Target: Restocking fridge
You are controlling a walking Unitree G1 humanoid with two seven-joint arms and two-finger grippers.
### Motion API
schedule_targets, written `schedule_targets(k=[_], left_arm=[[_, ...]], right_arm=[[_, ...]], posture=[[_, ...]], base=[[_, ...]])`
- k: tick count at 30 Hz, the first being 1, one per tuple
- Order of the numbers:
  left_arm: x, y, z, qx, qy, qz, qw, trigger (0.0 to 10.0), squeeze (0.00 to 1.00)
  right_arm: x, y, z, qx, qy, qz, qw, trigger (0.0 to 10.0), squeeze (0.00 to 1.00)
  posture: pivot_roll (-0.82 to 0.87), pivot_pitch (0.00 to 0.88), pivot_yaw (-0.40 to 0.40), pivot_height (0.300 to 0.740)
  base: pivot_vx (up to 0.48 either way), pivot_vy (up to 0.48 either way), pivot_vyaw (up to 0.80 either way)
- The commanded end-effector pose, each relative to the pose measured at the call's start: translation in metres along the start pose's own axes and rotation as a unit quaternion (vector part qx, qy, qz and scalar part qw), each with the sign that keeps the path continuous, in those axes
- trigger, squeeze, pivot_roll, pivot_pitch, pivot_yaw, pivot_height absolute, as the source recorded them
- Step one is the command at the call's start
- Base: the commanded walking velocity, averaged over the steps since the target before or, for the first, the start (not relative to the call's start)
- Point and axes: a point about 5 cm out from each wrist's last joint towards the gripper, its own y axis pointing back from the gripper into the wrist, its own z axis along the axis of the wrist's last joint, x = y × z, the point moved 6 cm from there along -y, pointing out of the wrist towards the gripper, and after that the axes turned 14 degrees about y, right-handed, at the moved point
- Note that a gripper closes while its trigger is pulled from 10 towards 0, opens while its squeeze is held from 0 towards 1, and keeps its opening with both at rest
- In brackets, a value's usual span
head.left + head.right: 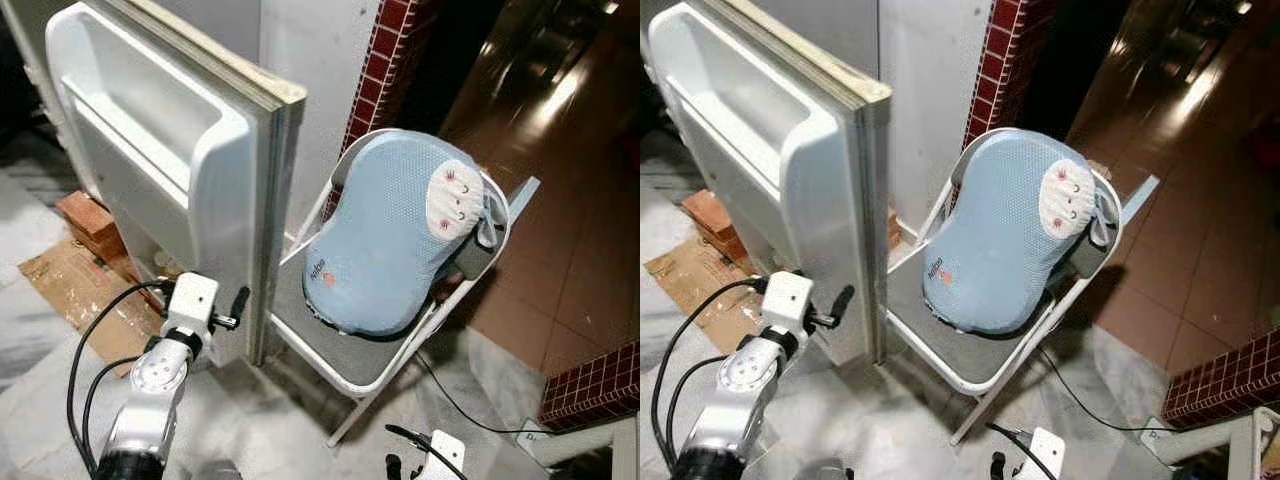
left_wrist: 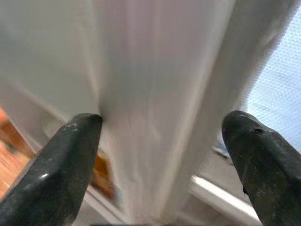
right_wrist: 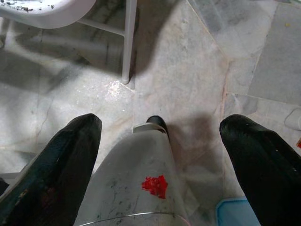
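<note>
The white fridge door [image 1: 170,170] stands swung open, its inner shelves facing me. My left gripper [image 1: 235,310] is low at the door's free edge, open, with the edge [image 2: 155,94] between its two fingers. My right gripper [image 1: 415,465] hangs low by my side above the marble floor. Its fingers are open and empty.
Right beside the door edge stands a white folding chair [image 1: 330,350] carrying a pale blue cushion [image 1: 390,230]. Bricks [image 1: 90,220] and flattened cardboard [image 1: 70,290] lie under the door. A black cable [image 1: 470,410] crosses the floor. Red tiled walls [image 1: 385,60] stand behind and at the right.
</note>
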Motion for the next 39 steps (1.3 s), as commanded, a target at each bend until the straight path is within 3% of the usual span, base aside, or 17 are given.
schedule_targets(k=[1, 5, 6, 9, 14, 16, 19, 21, 23, 28, 39], left_arm=[[-0.011, 0.005, -0.019, 0.041, 0.027, -0.013, 0.999, 10.0, 0.0], [-0.025, 0.012, -0.018, 0.053, -0.003, -0.06, 0.997, 10.0, 0.0], [-0.036, 0.016, -0.021, 0.067, -0.017, -0.094, 0.993, 10.0, 0.0], [-0.045, 0.02, -0.025, 0.085, -0.032, -0.119, 0.989, 10.0, 0.0], [-0.041, 0.012, -0.025, 0.083, -0.027, -0.099, 0.991, 10.0, 0.0], [-0.03, -0.005, -0.022, 0.077, -0.016, -0.064, 0.995, 10.0, 0.0], [-0.019, -0.015, -0.017, 0.07, -0.009, -0.033, 0.997, 10.0, 0.0], [-0.005, -0.03, -0.003, 0.055, 0.002, -0.002, 0.999, 10.0, 0.0], [-0.001, -0.038, 0.008, 0.042, 0.006, 0.003, 0.999, 10.0, 0.0], [-0.002, -0.051, 0.026, 0.018, 0.006, -0.006, 1.0, 10.0, 0.0], [-0.009, -0.063, 0.025, 0.016, 0.012, -0.014, 1.0, 10.0, 0.0]], right_arm=[[0.085, 0.06, 0.298, -0.403, 0.211, 0.136, 0.88, 10.0, 0.0], [0.106, 0.082, 0.316, -0.451, 0.187, 0.182, 0.853, 10.0, 0.0], [0.11, 0.09, 0.321, -0.467, 0.183, 0.19, 0.844, 10.0, 0.0], [0.114, 0.095, 0.325, -0.478, 0.184, 0.197, 0.836, 10.0, 0.0], [0.113, 0.089, 0.318, -0.465, 0.193, 0.193, 0.842, 10.0, 0.0], [0.11, 0.086, 0.314, -0.46, 0.195, 0.189, 0.845, 10.0, 0.0], [0.11, 0.086, 0.314, -0.462, 0.195, 0.189, 0.844, 10.0, 0.0], [0.11, 0.091, 0.316, -0.475, 0.201, 0.185, 0.837, 10.0, 0.0], [0.111, 0.093, 0.316, -0.481, 0.203, 0.185, 0.833, 10.0, 0.0], [0.113, 0.098, 0.312, -0.49, 0.206, 0.185, 0.826, 10.0, 0.0], [0.12, 0.102, 0.3, -0.496, 0.215, 0.198, 0.818, 10.0, 0.0]], posture=[[0.05, 0.0, -0.098, 0.74], [0.06, 0.0, -0.098, 0.74], [0.06, 0.0, -0.098, 0.74], [0.06, 0.0, -0.097, 0.74], [0.06, 0.0, -0.099, 0.74], [0.06, 0.0, -0.101, 0.74], [0.05, 0.0, -0.1, 0.74], [0.04, 0.0, -0.098, 0.74], [0.04, 0.0, -0.098, 0.74], [0.03, 0.0, -0.096, 0.74], [0.02, 0.0, -0.091, 0.74]], base=[[0.0, 0.0, 0.0], [0.0, 0.0, 0.0], [0.0, 0.0, 0.0], [0.0, 0.0, 0.0], [0.0, 0.0, 0.0], [0.0, 0.0, 0.0], [0.0, 0.0, 0.0], [0.0, 0.0, 0.0], [0.0, 0.0, 0.0], [0.0, 0.0, 0.0], [0.113, 0.0, 0.0]])
